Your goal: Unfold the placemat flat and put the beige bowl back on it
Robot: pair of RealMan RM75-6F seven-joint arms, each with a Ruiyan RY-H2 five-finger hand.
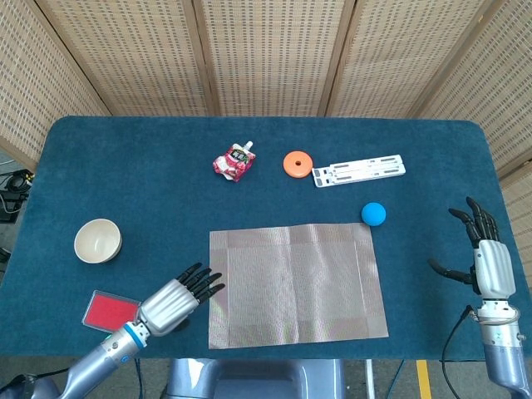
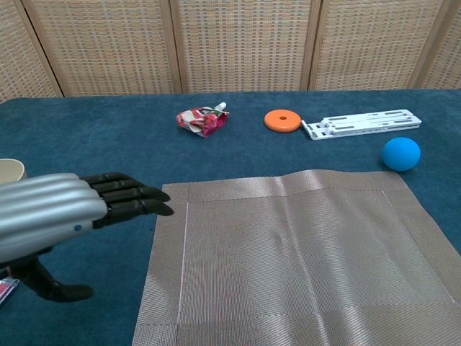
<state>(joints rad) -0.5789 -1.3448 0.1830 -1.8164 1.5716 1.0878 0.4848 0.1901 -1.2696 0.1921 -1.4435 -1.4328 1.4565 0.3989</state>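
Observation:
The grey woven placemat [image 1: 295,283] [image 2: 295,259] lies spread flat on the blue table, near the front edge. The beige bowl [image 1: 98,240] [image 2: 10,170] stands upright on the cloth at the left, well apart from the mat. My left hand [image 1: 173,299] [image 2: 65,213] hovers just left of the mat's left edge, fingers stretched out and apart, holding nothing. My right hand [image 1: 483,256] is at the far right edge of the table, fingers spread, empty; the chest view does not show it.
A red flat card [image 1: 110,312] lies front left by my left forearm. A blue ball [image 1: 373,214] [image 2: 400,153] sits just past the mat's far right corner. Further back are an orange disc [image 1: 297,163], a white plastic strip [image 1: 358,170] and a red snack pouch [image 1: 235,161].

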